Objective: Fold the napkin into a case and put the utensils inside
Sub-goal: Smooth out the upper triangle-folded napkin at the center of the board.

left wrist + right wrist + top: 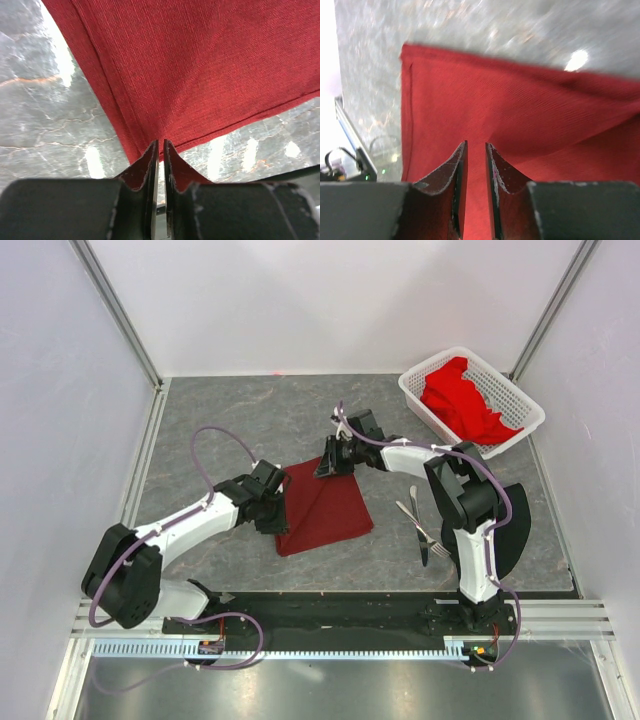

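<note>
The dark maroon napkin lies partly folded on the grey table, between the two arms. My right gripper is at its far corner, shut on a raised flap of the cloth, which fills the gap between the jaws. My left gripper sits at the napkin's left edge. Its jaws stand only a thin slit apart over a corner of the napkin, with bare table showing through the slit. The silver fork and knife lie crossed to the right of the napkin, by the right arm.
A white lattice basket holding bright red cloths stands at the back right. White walls close in the table on the left, back and right. The arms' bases and a metal rail run along the near edge.
</note>
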`<state>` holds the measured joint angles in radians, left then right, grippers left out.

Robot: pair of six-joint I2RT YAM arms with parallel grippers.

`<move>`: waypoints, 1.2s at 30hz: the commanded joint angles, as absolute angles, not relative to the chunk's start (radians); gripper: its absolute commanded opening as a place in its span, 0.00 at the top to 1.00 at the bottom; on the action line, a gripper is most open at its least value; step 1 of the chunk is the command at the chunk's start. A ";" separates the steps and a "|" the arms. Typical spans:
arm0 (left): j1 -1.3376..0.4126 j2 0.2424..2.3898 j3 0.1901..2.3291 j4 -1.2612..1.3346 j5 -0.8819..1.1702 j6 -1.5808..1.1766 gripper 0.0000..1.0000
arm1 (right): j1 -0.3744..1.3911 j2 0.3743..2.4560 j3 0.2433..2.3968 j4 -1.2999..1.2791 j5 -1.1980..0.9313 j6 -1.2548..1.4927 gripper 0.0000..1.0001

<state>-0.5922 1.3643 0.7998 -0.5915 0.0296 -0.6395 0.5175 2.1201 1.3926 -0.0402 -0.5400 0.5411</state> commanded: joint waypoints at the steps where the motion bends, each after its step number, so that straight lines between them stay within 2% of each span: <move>1: -0.604 1.306 0.756 -0.509 0.064 -0.721 0.86 | 0.574 2.033 1.347 0.025 -0.569 0.554 0.73; 16: -0.638 1.319 0.654 -0.488 0.018 -0.822 0.88 | 0.649 2.051 1.239 0.107 -0.571 0.581 0.75; 26: -0.646 1.218 0.729 -0.548 0.019 -0.839 0.85 | 0.649 1.999 1.295 0.028 -0.554 0.548 0.75; 36: -0.644 1.382 0.738 -0.551 -0.078 -0.838 0.86 | 0.571 2.045 1.330 0.025 -0.535 0.528 0.75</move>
